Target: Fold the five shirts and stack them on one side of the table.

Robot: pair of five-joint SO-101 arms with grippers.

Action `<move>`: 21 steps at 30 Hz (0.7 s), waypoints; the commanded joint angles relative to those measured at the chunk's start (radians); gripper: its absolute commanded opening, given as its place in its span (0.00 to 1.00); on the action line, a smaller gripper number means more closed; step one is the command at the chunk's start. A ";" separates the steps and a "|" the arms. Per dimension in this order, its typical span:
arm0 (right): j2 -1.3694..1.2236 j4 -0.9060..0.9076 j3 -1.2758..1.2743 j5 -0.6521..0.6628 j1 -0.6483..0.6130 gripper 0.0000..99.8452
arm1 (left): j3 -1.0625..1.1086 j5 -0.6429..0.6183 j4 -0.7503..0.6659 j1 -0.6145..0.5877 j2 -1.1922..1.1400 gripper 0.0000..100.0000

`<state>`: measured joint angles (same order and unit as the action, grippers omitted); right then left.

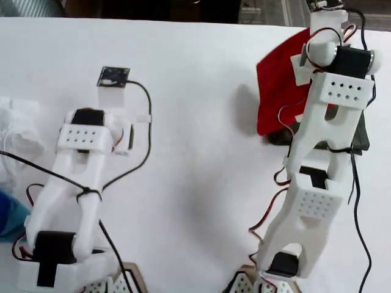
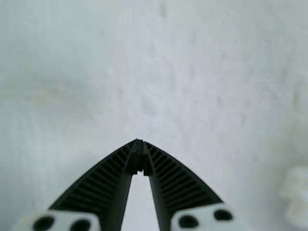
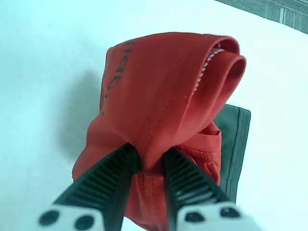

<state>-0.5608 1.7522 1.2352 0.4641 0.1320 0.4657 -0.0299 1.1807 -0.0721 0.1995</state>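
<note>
A red shirt (image 3: 159, 91) hangs bunched and lifted off the table, and my right gripper (image 3: 147, 161) is shut on a fold of it. In the high view the red shirt (image 1: 280, 85) hangs at the back right, beside the right arm (image 1: 324, 122). Under it lies a dark folded shirt (image 3: 237, 139), whose edges (image 1: 360, 139) show past the arm. My left gripper (image 2: 138, 147) is shut with nothing in it, over bare white table. The left arm (image 1: 82, 159) stands at the left.
At the left edge of the table (image 1: 195, 140) lie a crumpled white shirt (image 1: 17, 131) and a blue shirt (image 1: 8, 215). Black cables (image 1: 140, 159) trail across the table by the left arm. A small white thing (image 2: 296, 195) lies near the left gripper.
</note>
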 commanded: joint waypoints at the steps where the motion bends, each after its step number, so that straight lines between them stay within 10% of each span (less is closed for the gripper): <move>1: 0.094 0.010 0.049 0.009 0.010 0.02 | -0.012 0.005 -0.012 -0.003 0.035 0.03; 21: -0.136 -0.071 0.049 0.110 0.228 0.02 | -0.007 0.005 -0.012 -0.003 0.035 0.03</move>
<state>-0.6728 1.7139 1.2382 0.5593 0.3376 0.4657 -0.0299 1.1807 -0.0721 0.1995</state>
